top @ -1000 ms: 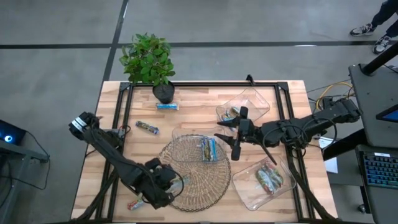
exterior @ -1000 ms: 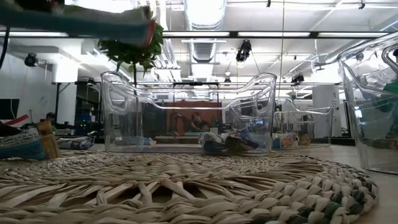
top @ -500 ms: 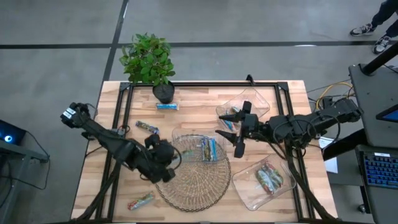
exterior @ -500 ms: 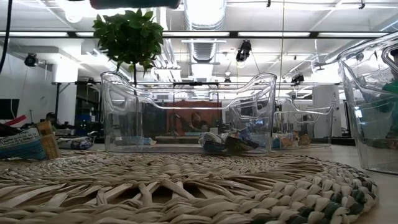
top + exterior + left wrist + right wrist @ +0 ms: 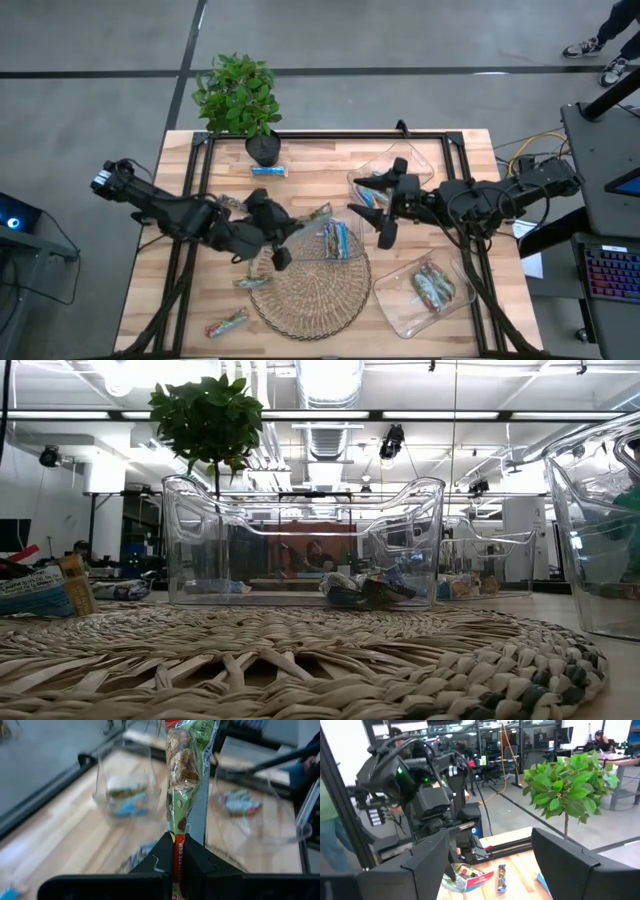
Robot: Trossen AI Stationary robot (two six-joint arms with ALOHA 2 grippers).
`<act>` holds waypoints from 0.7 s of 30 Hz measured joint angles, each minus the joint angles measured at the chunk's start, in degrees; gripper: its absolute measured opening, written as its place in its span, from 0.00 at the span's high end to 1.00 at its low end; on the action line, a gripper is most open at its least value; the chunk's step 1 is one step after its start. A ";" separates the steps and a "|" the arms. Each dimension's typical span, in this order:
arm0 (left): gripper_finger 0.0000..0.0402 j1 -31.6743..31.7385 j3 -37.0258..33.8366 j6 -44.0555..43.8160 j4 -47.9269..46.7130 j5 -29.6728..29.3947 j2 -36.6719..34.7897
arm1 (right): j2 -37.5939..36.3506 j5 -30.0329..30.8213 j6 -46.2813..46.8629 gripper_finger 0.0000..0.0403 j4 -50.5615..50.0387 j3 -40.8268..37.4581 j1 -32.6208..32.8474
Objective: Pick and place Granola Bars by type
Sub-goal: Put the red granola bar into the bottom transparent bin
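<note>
1. The left tool (image 5: 283,240) is hovering over the left rim of the wicker mat (image 5: 310,300), pinching a green-wrapped granola bar (image 5: 312,217) (image 5: 188,775) by one end
2. The right tool (image 5: 375,208) is hanging with its fingers (image 5: 572,865) spread wide, beside the far clear tray (image 5: 420,160)
3. Blue bars (image 5: 336,240) are lying in the middle tray (image 5: 290,217), and others are sitting in the near right tray (image 5: 400,312)
4. Loose bars are resting on the worktop (image 5: 180,290): one by the potted plant (image 5: 238,95), one at the near left (image 5: 226,323)
</note>
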 joint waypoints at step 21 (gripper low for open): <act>1.00 3.38 -15.43 21.17 52.98 -1.95 0.26 | 0.04 1.76 1.14 0.31 -0.03 1.55 0.00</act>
